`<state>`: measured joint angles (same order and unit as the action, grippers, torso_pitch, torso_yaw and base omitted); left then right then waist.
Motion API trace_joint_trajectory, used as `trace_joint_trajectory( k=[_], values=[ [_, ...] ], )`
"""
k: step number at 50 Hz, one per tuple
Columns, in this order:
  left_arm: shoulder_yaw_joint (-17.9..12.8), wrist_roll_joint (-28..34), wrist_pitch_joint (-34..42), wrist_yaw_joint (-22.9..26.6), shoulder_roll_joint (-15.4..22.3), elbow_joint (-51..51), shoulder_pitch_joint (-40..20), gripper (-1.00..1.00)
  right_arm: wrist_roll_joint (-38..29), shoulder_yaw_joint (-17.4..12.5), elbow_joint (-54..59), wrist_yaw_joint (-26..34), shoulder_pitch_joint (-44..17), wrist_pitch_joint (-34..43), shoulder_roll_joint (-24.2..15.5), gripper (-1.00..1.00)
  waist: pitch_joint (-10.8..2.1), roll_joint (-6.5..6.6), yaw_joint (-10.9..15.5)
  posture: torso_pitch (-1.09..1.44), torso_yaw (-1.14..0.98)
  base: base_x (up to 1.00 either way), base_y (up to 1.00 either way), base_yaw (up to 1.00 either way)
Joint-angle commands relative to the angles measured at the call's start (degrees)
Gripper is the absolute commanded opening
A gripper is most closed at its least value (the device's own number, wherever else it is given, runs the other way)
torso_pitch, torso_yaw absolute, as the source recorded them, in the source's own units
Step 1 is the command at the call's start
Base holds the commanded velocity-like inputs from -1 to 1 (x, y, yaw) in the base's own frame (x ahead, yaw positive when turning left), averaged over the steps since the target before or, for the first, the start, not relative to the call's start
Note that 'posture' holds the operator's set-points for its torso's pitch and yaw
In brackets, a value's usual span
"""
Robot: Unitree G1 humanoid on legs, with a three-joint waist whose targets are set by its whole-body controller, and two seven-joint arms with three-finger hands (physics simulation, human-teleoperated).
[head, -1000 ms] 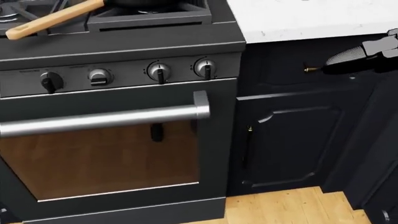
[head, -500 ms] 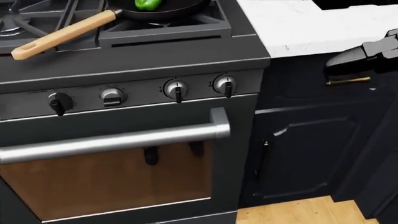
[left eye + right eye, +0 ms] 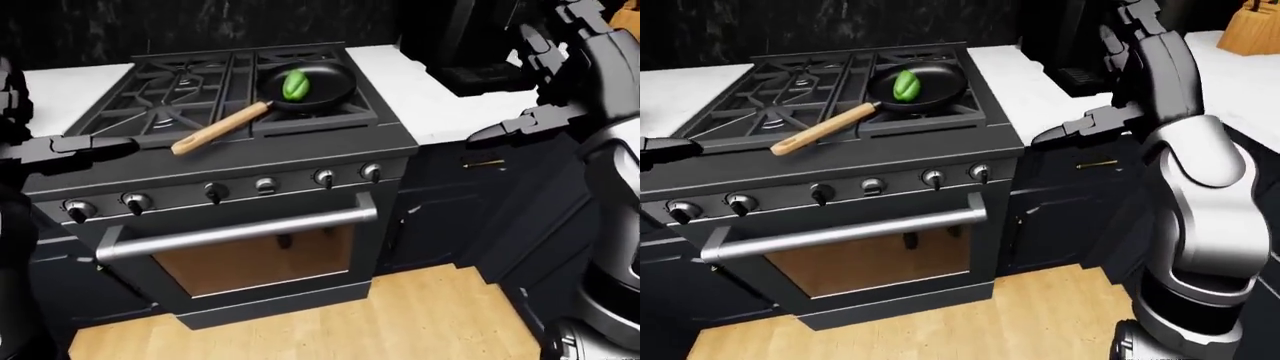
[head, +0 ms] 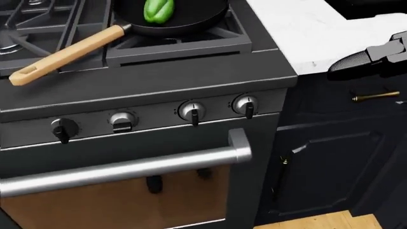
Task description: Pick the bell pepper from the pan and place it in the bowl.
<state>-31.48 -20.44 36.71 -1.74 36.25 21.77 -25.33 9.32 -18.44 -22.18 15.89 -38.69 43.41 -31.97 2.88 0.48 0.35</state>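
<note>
Pepper (image 3: 294, 84) in pan (image 3: 325, 88), on stove (image 3: 240, 150), not yet picked.
Prob light, firm, smooth skin so slippery; I'd take it across its mid w/ all three fingers. Pan's wood handle (image 3: 220, 127) points lower left. My right hand (image 3: 1080, 127) hangs empty over counter (image 3: 1035, 82), well apart from pepper, fingers loosely spread. Left hand (image 3: 90, 145) at stove's left, can't tell fingers. No bowl in view.

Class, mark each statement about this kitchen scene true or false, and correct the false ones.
1. The green pepper lies in the black pan. True.
2. The pan's wooden handle points toward the view's upper right. False: it points lower left.
3. The right hand holds the pepper. False: it hovers off by the white counter, holding nothing.
4. The oven door is closed. True.
</note>
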Motion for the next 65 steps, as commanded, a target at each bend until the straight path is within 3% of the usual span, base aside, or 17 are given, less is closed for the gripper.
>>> trace_joint_trajectory(
  k=[1, 4, 9, 14, 17, 18, 27, 30, 31, 39, 43, 44, 51, 56, 57, 59, 65],
  values=[
    [-0.4, -0.1, -1.6, 0.0, 0.9, 1.5, -1.3, 1.0, -0.4, -1.0, -1.1, -0.4, -1.2, -1.6, -0.8, 1.0, -0.95, 0.12, -0.1, 0.0, 0.0, 0.15, 0.1, 0.0],
    [-0.5, -0.3, -1.3, 0.0, 1.2, 1.6, -1.5, 1.0, -0.5, -0.9, -1.0, -0.2, -1.6, -1.5, -0.9, 1.0, -1.7, -3.76, 0.1, 0.0, 0.0, 0.14, 0.09, 0.0],
    [-0.7, -0.4, -1.3, 0.0, 1.4, 1.7, -1.4, 1.0, -0.5, -0.9, -1.0, 0.0, -2.0, -1.2, -1.1, 1.0, -1.65, -2.27, -0.5, 0.0, 0.0, 0.14, 0.1, 0.0],
    [-0.8, -0.5, -1.4, 0.0, 1.4, 1.7, -1.1, 1.0, -0.5, -1.0, -1.0, 0.1, -2.1, -1.1, -1.2, 1.0, -0.6, 0.78, -0.8, 0.0, 0.0, 0.14, 0.09, 0.0],
    [-0.8, -0.6, -1.2, -0.1, 1.5, 1.8, -1.3, 1.0, -0.6, -0.9, -1.0, 0.2, -2.2, -1.1, -1.2, 1.0, -1.94, 5.82, -1.2, 0.0, 0.0, 0.14, 0.09, 0.0],
    [-0.9, -0.6, -1.3, -0.1, 1.5, 1.8, -1.2, 1.0, -0.6, -0.9, -1.0, 0.2, -2.3, -1.0, -1.3, 1.0, -1.5, 3.61, -0.6, 0.0, 0.0, 0.14, 0.09, 0.0],
    [-0.9, -0.8, -1.1, -0.3, 1.7, 1.9, -1.4, 1.0, -0.9, -0.8, -1.2, 0.6, -2.6, -0.8, -1.5, 1.0, -0.91, 0.15, -0.2, 0.0, 0.0, 0.14, 0.09, 0.0],
    [-0.8, -0.8, -1.3, -0.3, 1.5, 1.9, -1.2, 1.0, -1.1, -0.8, -1.2, 0.7, -2.6, -0.9, -1.5, 1.0, -1.68, -3.88, 0.1, 0.0, 0.0, 0.14, 0.1, 0.0],
    [-0.8, -0.8, -1.3, -0.3, 1.5, 1.9, -1.3, 1.0, -1.1, -0.8, -1.2, 0.7, -2.6, -0.9, -1.5, 1.0, -1.28, -1.9, -0.2, 0.0, 0.0, 0.14, 0.1, 0.0],
    [-0.9, -0.8, -1.2, -0.3, 1.6, 2.1, -1.3, 1.0, -1.2, -0.7, -1.0, 0.9, -3.1, -0.8, -1.6, 1.0, -0.59, 0.15, -0.7, 0.0, 0.0, 0.14, 0.1, 0.0],
    [-1.0, -0.9, -1.2, -0.3, 1.5, 2.2, -1.2, 1.0, -1.2, -0.7, -1.2, 1.0, -2.9, -0.8, -1.6, 1.0, -2.03, 6.36, -1.1, 0.0, 0.0, 0.14, 0.09, 0.0],
    [-1.0, -0.9, -1.3, -0.3, 1.5, 2.1, -1.1, 1.0, -1.3, -0.6, -1.3, 1.0, -2.6, -1.0, -1.4, 1.0, -1.22, 3.55, -0.7, 0.0, 0.0, 0.12, 0.1, 0.0],
    [-1.3, -1.2, -0.9, -0.3, 1.8, 2.5, -1.0, 1.0, -1.4, -0.7, -1.3, 1.1, -2.9, -0.7, -1.6, 1.0, -0.96, 1.47, -0.3, 0.0, 0.0, 0.14, 0.1, 0.0],
    [-1.4, -1.4, -0.7, -0.3, 1.9, 2.5, -1.1, 1.0, -1.5, -0.6, -1.4, 1.1, -3.0, -0.7, -1.5, 1.0, -1.87, -4.46, 0.1, 0.0, 0.0, 0.14, 0.09, 0.0],
    [-1.3, -1.4, -0.7, -0.4, 1.9, 2.6, -1.1, 1.0, -1.6, -0.5, -1.3, 1.2, -2.9, -0.9, -1.5, 1.0, -1.3, -1.62, -0.4, 0.0, 0.0, 0.14, 0.09, 0.0],
    [-1.3, -1.5, -0.6, -0.4, 2.0, 2.7, -1.2, 1.0, -1.7, -0.5, -1.4, 1.2, -3.1, -0.8, -1.5, 1.0, -1.43, -2.86, -0.4, 0.0, 0.0, 0.14, 0.09, 0.0],
    [-1.7, -2.1, 0.5, -0.6, 2.6, 3.1, -1.8, 1.0, -1.6, -0.6, -1.4, 1.6, -3.3, -0.4, -1.7, 1.0, -0.61, 0.2, -0.7, 0.0, 0.0, 0.14, 0.09, 0.0]
  ],
)
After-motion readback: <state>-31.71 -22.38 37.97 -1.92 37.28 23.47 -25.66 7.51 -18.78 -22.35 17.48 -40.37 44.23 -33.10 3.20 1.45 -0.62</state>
